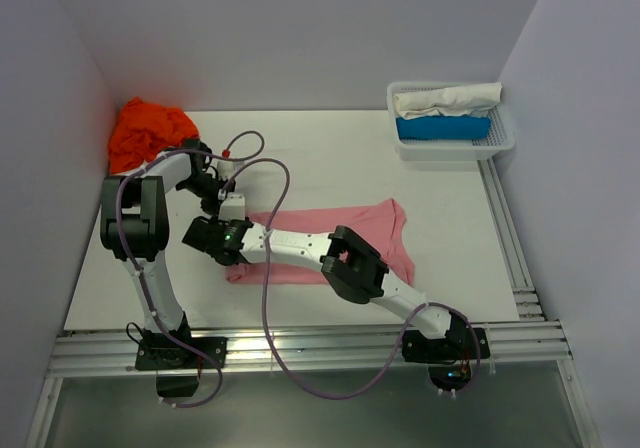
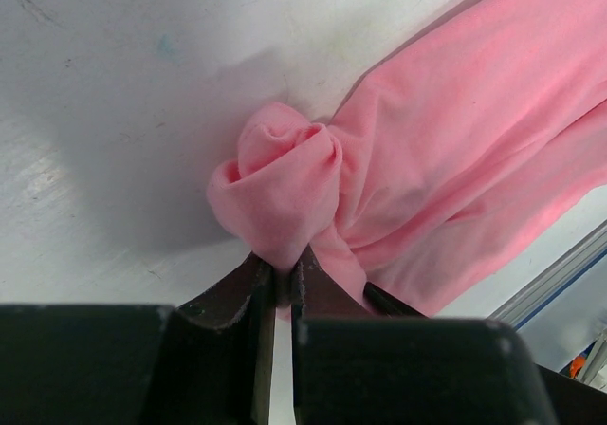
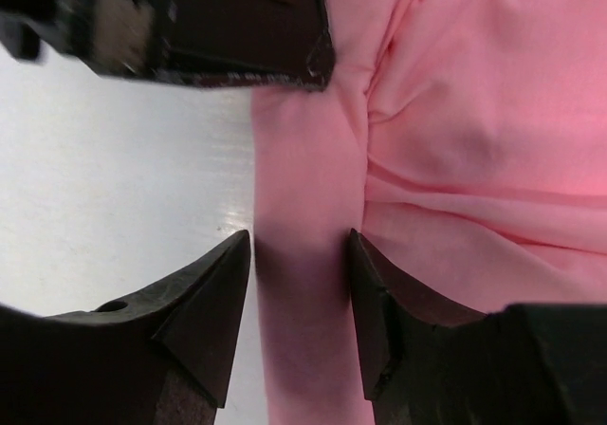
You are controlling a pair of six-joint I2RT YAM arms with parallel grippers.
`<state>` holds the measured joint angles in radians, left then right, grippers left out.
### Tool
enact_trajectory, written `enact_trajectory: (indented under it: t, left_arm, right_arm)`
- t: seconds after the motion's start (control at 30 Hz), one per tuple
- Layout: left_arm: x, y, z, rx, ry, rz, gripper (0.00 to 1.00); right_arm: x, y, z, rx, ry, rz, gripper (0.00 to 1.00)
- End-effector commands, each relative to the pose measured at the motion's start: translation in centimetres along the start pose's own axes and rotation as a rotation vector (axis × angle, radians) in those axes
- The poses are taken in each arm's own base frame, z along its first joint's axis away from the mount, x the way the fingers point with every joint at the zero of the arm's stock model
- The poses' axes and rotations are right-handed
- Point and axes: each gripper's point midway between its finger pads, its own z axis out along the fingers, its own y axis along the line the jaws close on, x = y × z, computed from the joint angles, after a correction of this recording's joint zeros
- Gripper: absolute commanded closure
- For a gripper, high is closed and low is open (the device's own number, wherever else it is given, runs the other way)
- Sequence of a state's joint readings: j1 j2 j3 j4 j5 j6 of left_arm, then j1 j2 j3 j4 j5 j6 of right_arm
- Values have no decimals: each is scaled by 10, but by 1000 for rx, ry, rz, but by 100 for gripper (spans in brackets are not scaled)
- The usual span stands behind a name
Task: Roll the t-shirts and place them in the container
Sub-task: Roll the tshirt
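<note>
At the rolled left end of the pink t-shirt [image 2: 455, 150], the left tool [image 2: 282, 264] pinches cloth; the right tool [image 3: 296, 254] straddles, jaws apart, its strip running rightward.

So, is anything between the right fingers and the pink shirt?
Nothing visible. The right fingers stand open, straddling a fold of the pink shirt. The left fingers pinch the shirt's rolled end just beside them, close but not between.

Top view looks down on the whole table [image 1: 330, 148]; both wrist views sit close over the pink t-shirt [image 2: 455, 140]
</note>
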<state>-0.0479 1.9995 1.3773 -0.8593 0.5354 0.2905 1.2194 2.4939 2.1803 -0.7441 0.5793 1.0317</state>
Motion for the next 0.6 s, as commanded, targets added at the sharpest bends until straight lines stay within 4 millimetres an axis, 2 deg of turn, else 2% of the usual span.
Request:
enact_trajectory:
  t: [0.0, 0.1, 0.2, 0.23, 0.3, 0.33, 0.4, 0.47, 0.5, 0.53, 0.57]
  left_arm:
    - [-9, -3, -10, -30, -42, 32, 90]
    - [-10, -4, -12, -36, -50, 34, 89]
    - [-12, -4, -14, -41, -59, 39, 87]
    - [-13, -4, -14, -43, -63, 39, 86]
    - [-15, -4, -16, -47, -76, 45, 82]
    - [-15, -6, -18, -48, -82, 48, 80]
    - [-18, -7, -20, -51, -98, 56, 72]
    - [-24, -9, -26, -54, -133, 67, 62]
    - [-27, -9, -28, -56, -147, 70, 57]
    - [-32, -9, -31, -57, -171, 81, 54]
    - [-35, -9, -36, -58, -193, 81, 51]
  right_arm:
    - [7, 5, -6, -1, 20, -7, 49]
    - [18, 0, -5, 10, 59, -12, 51]
    - [29, -5, -3, 19, 91, -11, 58]
    - [29, -4, -3, 11, 95, -2, 68]
    - [34, -7, -3, 6, 118, 4, 75]
    - [34, -3, -3, -16, 117, 20, 82]
    - [40, -7, -4, -28, 141, 32, 87]
    - [38, 1, -4, -81, 141, 79, 92]
    - [41, -9, -3, -76, 149, 85, 92]
    - [40, -1, -4, -121, 148, 113, 92]
    - [47, -11, 0, -109, 159, 117, 93]
